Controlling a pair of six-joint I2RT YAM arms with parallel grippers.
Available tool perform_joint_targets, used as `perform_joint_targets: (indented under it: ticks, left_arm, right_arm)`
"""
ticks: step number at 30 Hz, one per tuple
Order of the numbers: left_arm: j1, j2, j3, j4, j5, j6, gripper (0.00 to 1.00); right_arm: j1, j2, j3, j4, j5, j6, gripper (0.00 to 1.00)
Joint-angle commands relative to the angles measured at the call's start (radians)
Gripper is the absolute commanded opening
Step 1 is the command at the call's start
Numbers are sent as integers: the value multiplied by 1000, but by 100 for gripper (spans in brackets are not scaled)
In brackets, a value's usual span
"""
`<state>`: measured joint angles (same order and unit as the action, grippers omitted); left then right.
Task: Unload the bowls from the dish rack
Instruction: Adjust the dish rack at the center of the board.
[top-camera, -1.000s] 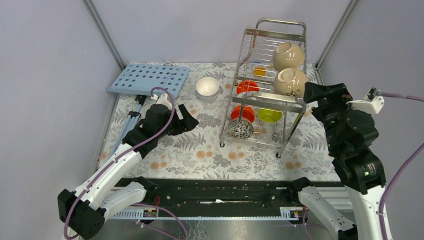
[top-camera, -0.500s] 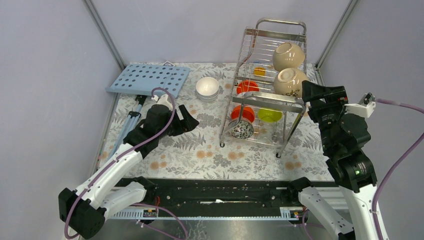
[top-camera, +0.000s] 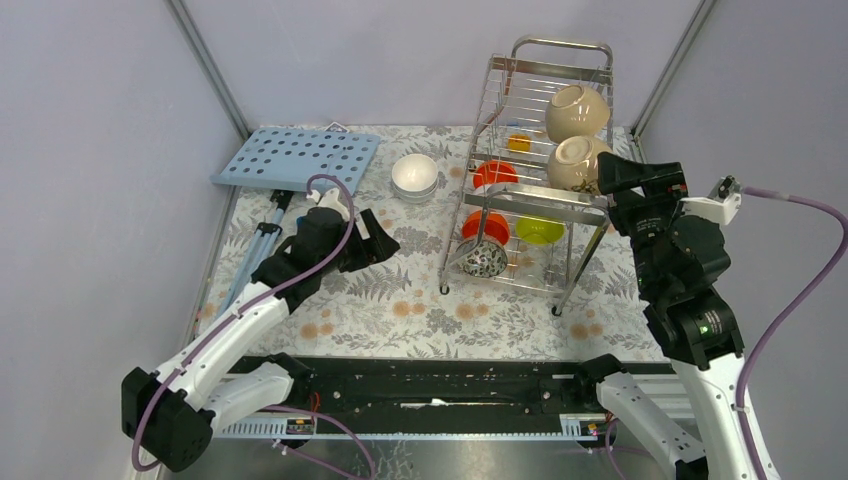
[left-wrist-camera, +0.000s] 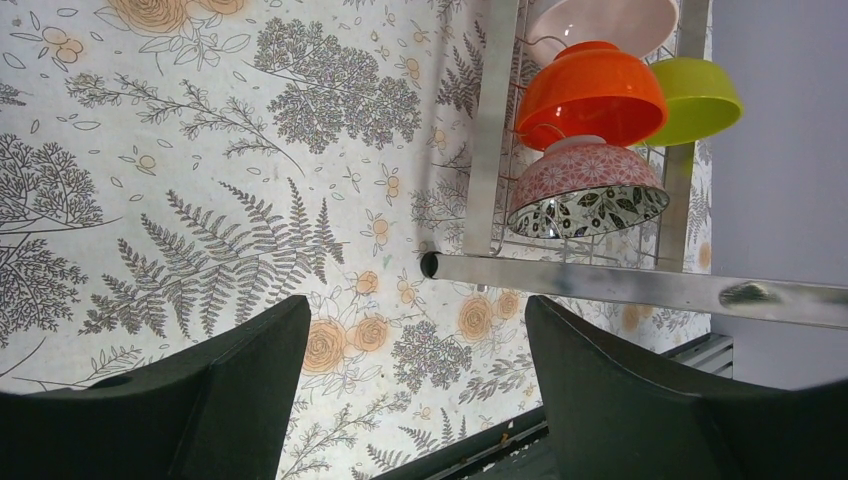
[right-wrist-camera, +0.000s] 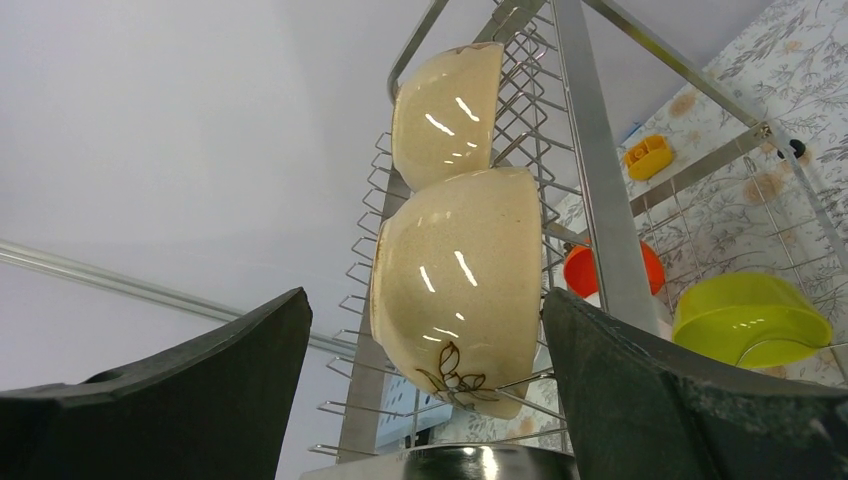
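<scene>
Near cream bowl (right-wrist-camera: 460, 280) — right fingers (right-wrist-camera: 180, 400) wide

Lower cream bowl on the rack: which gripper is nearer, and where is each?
Right. The right gripper, open, is close beside the lower cream bowl, on its right. The left gripper, open, hovers over the table left of the rack, well away.

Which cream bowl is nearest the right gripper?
The lower cream bowl, with the leaf motif, facing the open right gripper; the plain one sits above.
</scene>
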<state>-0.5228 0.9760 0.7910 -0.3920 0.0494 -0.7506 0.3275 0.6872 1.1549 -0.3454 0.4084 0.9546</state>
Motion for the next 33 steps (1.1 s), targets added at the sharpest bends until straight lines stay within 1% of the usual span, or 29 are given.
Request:
perform_joint_targets:
  ticks: [1, 4, 6, 10, 12, 15, 16, 18, 20, 24, 27, 28, 30, 33]
  left_arm:
    - [3, 5, 29, 53, 7, 10, 83]
    - [1, 10, 50, 52, -7, 19, 83]
    - [2, 16, 77, 48, -20, 31, 83]
    - [3, 40, 166, 50, -46, 69, 83]
    - [4, 56, 219, 72, -46, 87, 84]
    - [4, 78, 290, 157, -12, 102, 86]
    - [4, 85, 308, 199, 8, 98, 89]
    - [4, 101, 345, 279, 69, 93, 93]
    - [4, 130, 390, 335, 137, 92, 94]
    - [3, 215, 498, 349, 272, 73, 94]
    - [-11, 251, 522, 345, 349, 59, 94]
    - [-26, 251, 519, 343, 359, 74, 94]
    - [-82, 232, 510, 308, 327, 140, 94]
    - [-190, 148, 430, 282, 223, 282, 95]
  right_arm:
    - [-2, 16, -7, 47, 11, -15, 93]
    - [-3, 21, 56, 10, 34, -116, 93]
    - [-2, 30, 120, -25, 47, -220, 93]
    - [-2, 67, 260, -88, 83, -404, 93]
    - [-2, 91, 308, -126, 88, -449, 93]
    - [-3, 100, 312, -158, 50, -462, 93]
    - [-2, 86, 290, -150, 33, -457, 93]
    - [-3, 46, 235, -110, -1, -454, 93]
    - [-2, 13, 202, -101, -25, -449, 93]
    - [-3, -14, 190, -147, -51, -448, 93]
    - [-2, -46, 169, -164, -73, -447, 93]
    - [-3, -55, 162, -168, -76, -448, 93]
    - [-2, -77, 151, -180, -82, -451, 93]
    - [-2, -97, 140, -200, -92, -461, 93]
